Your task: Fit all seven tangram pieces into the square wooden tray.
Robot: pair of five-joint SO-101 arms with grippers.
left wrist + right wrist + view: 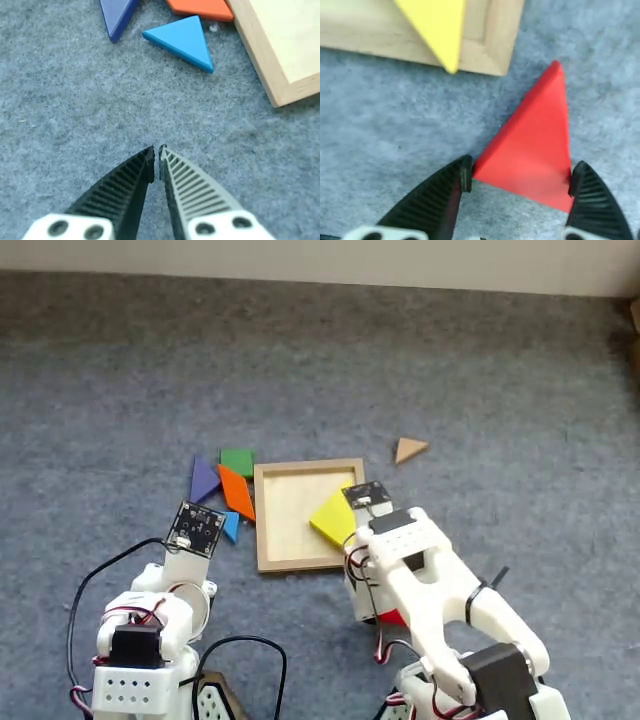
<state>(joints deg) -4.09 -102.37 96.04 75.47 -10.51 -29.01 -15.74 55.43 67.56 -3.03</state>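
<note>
Red triangle (530,150) lies on the grey carpet (450,360) just outside a corner of the square wooden tray (261,525). Your right gripper (522,177) straddles it with jaws spread wide (one fingertip at each end of its base). Your left gripper (156,155) hovers over carpet beside the tray, jaws nearly closed on nothing, near the light-blue triangle (182,41). A yellow triangle (335,518) lies in the tray, its tip over the rim.

Indoor room: grey carpet (120,370), pale wall (300,260)

White plastic left arm (150,635) and right arm (435,580), black servos, looping black cables (250,645); left's ribbed fingers (122,192) black and grey.
</note>
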